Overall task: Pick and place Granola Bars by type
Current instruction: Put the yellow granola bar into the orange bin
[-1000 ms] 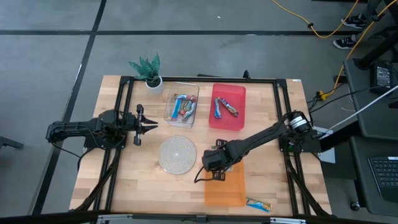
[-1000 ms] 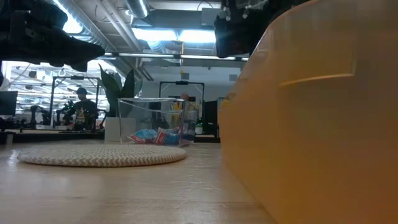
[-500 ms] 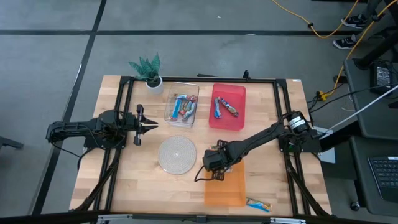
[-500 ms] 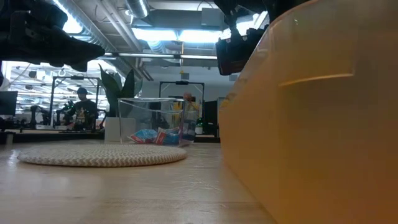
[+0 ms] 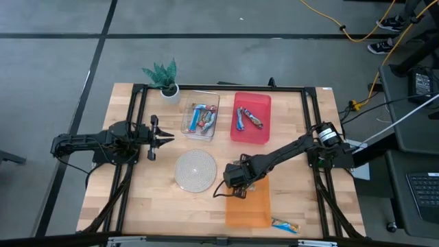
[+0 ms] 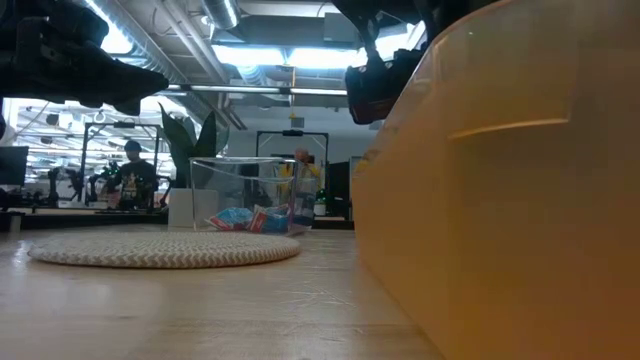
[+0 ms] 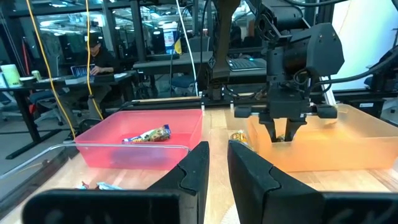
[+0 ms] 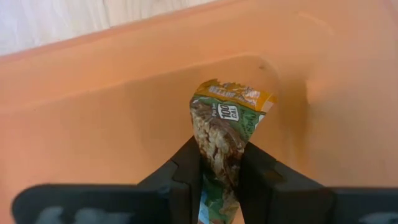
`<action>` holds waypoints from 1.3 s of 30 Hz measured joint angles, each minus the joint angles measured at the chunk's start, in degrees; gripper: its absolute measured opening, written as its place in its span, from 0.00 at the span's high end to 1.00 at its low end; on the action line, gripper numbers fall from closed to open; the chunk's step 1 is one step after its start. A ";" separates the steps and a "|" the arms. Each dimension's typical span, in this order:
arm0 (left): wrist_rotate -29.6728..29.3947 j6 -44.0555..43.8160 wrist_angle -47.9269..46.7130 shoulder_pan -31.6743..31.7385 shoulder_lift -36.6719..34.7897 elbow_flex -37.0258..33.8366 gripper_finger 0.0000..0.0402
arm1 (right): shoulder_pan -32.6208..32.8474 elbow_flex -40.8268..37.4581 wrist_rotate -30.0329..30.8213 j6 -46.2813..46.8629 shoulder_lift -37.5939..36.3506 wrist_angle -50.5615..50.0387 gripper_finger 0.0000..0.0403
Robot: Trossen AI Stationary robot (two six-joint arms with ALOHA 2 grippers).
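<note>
The bar [image 8: 219, 134] in play sits dead centre of the right wrist view, pinched across its middle by the right gripper [image 8: 217, 177], hanging just over the orange bin [image 8: 93, 124]. It looks like a light, crinkly foil wrapper with a firm-ish slab inside, so I'd guess it's slippery and will swivel if you grab an end; the mid-body pinch across the narrow side seems the safest hold, and it won't need much squeeze. In the high view that gripper [image 5: 235, 180] is at centre, a bit low, over the upper end of the orange bin [image 5: 250, 209]. One more bar [image 5: 284, 224] lies on the worktop [image 5: 154, 199] at the lower right, just beside that bin. Others sit in the clear bin [image 5: 199, 115] and red bin [image 5: 252, 118], upper middle. The left gripper [image 5: 159, 134] waits at mid-left, fingers nearly together, holding nothing.
</note>
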 joint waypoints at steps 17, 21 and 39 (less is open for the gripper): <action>-0.04 0.00 0.00 0.00 0.00 0.00 0.86 | 0.00 0.00 -0.81 1.20 -0.07 -0.09 0.69; -0.04 0.02 0.00 -0.02 0.00 0.00 0.86 | 0.00 0.00 -0.79 1.58 -0.07 -0.31 0.56; -0.07 0.00 0.00 -0.01 0.00 0.00 0.86 | 2.79 14.49 4.30 2.94 -0.11 -22.05 0.41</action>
